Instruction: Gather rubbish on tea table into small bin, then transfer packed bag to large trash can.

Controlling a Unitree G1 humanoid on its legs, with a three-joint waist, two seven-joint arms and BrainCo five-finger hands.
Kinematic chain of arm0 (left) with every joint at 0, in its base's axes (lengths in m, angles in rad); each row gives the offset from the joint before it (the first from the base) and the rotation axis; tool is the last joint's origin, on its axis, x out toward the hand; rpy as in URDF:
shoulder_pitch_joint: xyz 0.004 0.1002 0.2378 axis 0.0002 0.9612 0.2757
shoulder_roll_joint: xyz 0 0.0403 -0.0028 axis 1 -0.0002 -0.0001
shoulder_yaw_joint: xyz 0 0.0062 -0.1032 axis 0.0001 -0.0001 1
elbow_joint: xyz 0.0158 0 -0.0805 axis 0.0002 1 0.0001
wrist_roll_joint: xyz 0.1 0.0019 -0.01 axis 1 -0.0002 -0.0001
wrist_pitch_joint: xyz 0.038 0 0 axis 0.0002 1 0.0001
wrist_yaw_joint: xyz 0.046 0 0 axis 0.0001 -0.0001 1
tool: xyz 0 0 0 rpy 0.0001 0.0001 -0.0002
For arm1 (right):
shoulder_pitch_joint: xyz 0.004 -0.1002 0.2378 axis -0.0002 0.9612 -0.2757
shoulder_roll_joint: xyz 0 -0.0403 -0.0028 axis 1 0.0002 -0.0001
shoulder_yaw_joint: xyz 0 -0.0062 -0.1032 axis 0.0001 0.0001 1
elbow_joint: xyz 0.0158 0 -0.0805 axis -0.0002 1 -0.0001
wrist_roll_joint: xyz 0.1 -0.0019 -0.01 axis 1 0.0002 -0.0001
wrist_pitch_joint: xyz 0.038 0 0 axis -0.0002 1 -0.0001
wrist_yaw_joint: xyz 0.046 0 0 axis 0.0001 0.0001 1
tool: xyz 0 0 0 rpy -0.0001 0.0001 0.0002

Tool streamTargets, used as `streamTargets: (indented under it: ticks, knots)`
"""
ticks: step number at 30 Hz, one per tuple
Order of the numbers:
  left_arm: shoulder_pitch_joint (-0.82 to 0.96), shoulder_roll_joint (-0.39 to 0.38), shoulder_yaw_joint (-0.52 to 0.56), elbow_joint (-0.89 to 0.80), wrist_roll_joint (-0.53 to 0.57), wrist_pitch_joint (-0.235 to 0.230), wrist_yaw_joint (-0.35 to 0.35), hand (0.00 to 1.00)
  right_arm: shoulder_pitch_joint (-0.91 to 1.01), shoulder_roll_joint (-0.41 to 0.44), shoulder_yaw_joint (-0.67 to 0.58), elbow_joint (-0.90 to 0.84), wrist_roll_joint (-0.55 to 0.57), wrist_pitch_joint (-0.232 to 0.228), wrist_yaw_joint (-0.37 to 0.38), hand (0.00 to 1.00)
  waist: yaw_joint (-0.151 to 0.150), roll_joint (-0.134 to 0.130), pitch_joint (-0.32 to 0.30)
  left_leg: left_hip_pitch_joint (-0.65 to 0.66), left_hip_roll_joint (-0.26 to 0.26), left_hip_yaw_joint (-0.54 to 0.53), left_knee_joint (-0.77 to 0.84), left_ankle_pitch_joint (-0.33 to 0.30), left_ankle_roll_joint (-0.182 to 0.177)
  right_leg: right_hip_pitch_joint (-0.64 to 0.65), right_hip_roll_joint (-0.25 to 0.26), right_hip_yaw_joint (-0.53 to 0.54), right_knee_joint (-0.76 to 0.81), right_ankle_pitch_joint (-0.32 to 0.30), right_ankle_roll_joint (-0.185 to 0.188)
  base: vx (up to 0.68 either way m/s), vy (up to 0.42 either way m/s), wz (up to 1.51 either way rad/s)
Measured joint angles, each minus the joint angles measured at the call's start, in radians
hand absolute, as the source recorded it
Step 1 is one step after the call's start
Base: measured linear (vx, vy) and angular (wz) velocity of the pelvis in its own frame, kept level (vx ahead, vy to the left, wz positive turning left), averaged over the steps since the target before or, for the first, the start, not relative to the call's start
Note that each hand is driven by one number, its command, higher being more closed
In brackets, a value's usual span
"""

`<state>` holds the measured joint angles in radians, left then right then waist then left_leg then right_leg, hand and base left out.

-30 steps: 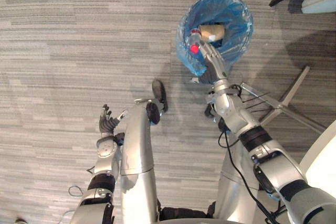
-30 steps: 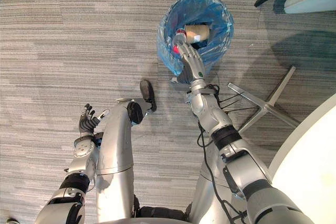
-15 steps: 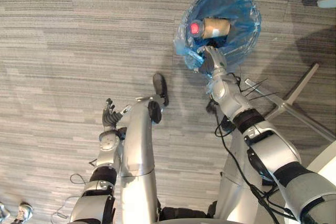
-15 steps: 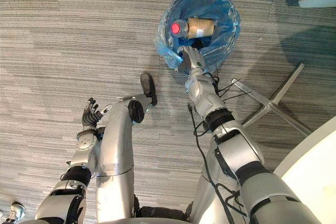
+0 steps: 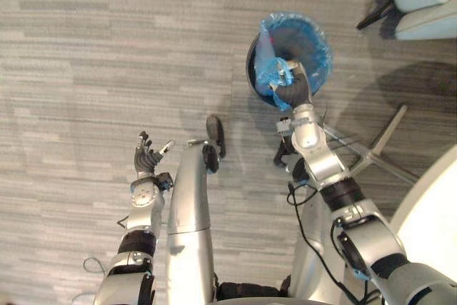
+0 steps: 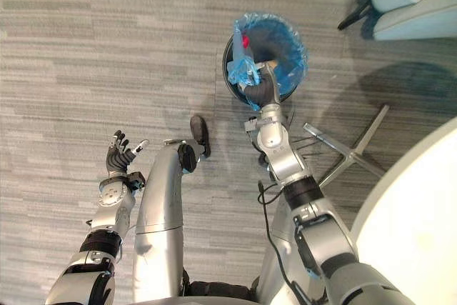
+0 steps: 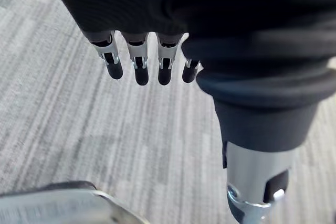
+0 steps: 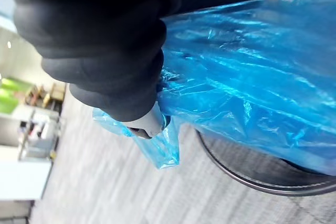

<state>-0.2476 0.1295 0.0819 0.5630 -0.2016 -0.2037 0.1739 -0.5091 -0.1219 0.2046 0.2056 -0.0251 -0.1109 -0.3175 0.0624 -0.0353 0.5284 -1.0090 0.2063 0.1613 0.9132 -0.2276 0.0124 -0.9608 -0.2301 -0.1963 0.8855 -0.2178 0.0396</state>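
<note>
The right hand (image 5: 291, 93) has its fingers curled tight on the bunched edge of the thin, crinkled, glossy blue plastic bag (image 5: 308, 42). This bag sits inside the small round black bin (image 5: 250, 71) on the grey striped carpet (image 5: 86, 69). A red cap (image 6: 245, 40) shows inside the bag. The left hand (image 5: 148, 159) hangs over the carpet, its fingers straight and a little apart, holding nothing.

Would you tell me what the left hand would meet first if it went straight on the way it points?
Most likely the grey striped carpet: the open left hand aims its straight fingers at it in the left wrist view, with nothing between. Depth is hard to judge.
</note>
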Motion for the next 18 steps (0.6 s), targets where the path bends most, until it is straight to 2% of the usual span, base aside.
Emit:
streamTargets:
  ticks: [1, 3, 6, 9, 12, 13, 15, 16, 17, 18]
  knots:
    - [0.032, -0.027, -0.017, -0.012, 0.002, 0.001, -0.005, 0.00, 0.056, 0.019, 0.001, -0.056, 0.024, -0.002, 0.017, 1.00, -0.003, -0.018, -0.011, 0.091, 0.000, 0.012, -0.047, 0.003, -0.004, 0.089, 0.006, -0.006, -0.054, 0.014, -0.002, 0.03, -0.020, -0.13]
    - [0.080, -0.041, -0.031, -0.023, 0.005, 0.001, -0.021, 0.00, 0.114, 0.039, 0.008, -0.105, 0.036, -0.026, 0.040, 1.00, -0.011, -0.034, -0.030, 0.190, 0.000, 0.019, -0.099, 0.009, -0.003, 0.191, 0.015, -0.017, -0.118, 0.032, 0.002, 0.07, -0.037, -0.08]
    - [0.149, -0.018, -0.069, -0.019, 0.008, 0.001, -0.033, 0.00, 0.167, 0.042, 0.042, -0.151, 0.054, -0.058, 0.069, 1.00, -0.019, -0.054, -0.054, 0.349, -0.016, 0.028, -0.207, 0.026, -0.026, 0.353, 0.030, -0.024, -0.243, 0.066, 0.012, 0.09, -0.033, -0.04]
    - [0.208, 0.023, -0.103, -0.019, 0.019, 0.000, -0.062, 0.00, 0.188, 0.022, 0.070, -0.151, 0.051, -0.072, 0.118, 1.00, -0.021, -0.049, -0.062, 0.492, -0.017, 0.046, -0.317, 0.058, -0.028, 0.516, 0.071, -0.022, -0.424, 0.142, 0.020, 0.10, 0.014, -0.18]
    - [0.260, 0.051, -0.112, -0.022, 0.020, 0.000, -0.074, 0.00, 0.206, -0.013, 0.084, -0.149, 0.018, -0.073, 0.155, 1.00, -0.013, -0.047, -0.122, 0.558, -0.035, 0.092, -0.402, 0.092, -0.022, 0.584, 0.093, 0.016, -0.583, 0.233, 0.034, 0.10, 0.066, -0.35]
    - [0.268, 0.054, -0.112, -0.023, 0.020, 0.000, -0.078, 0.00, 0.203, -0.020, 0.085, -0.149, 0.011, -0.073, 0.164, 1.00, -0.013, -0.044, -0.128, 0.569, -0.037, 0.099, -0.411, 0.094, -0.019, 0.590, 0.093, 0.025, -0.595, 0.243, 0.035, 0.06, 0.099, -0.49]
    - [0.274, 0.058, -0.104, -0.041, 0.021, -0.001, -0.084, 0.00, 0.194, -0.048, 0.084, -0.144, -0.020, -0.074, 0.173, 1.00, -0.004, -0.024, -0.146, 0.607, -0.045, 0.111, -0.456, 0.119, 0.023, 0.582, 0.090, 0.054, -0.576, 0.292, 0.036, -0.03, 0.077, -0.51]
    - [0.274, 0.058, -0.092, -0.053, 0.023, -0.002, -0.087, 0.00, 0.193, -0.053, 0.081, -0.144, -0.026, -0.074, 0.174, 1.00, -0.004, -0.019, -0.145, 0.628, -0.045, 0.125, -0.477, 0.122, 0.029, 0.572, 0.084, 0.055, -0.480, 0.233, 0.012, -0.11, 0.033, -0.17]
    - [0.277, 0.061, -0.079, -0.081, 0.028, -0.003, -0.086, 0.00, 0.199, -0.058, 0.079, -0.141, -0.027, -0.074, 0.176, 1.00, -0.005, -0.019, -0.145, 0.663, -0.053, 0.123, -0.493, 0.130, 0.040, 0.582, 0.072, 0.056, -0.253, 0.114, -0.019, -0.12, -0.053, 0.18]
    - [0.288, 0.066, -0.064, -0.110, 0.041, -0.003, -0.086, 0.00, 0.203, -0.065, 0.079, -0.141, -0.033, -0.074, 0.188, 1.00, 0.002, -0.018, -0.158, 0.687, -0.056, 0.110, -0.496, 0.135, 0.039, 0.632, 0.084, 0.059, -0.111, 0.040, 0.014, -0.15, -0.084, 0.41]
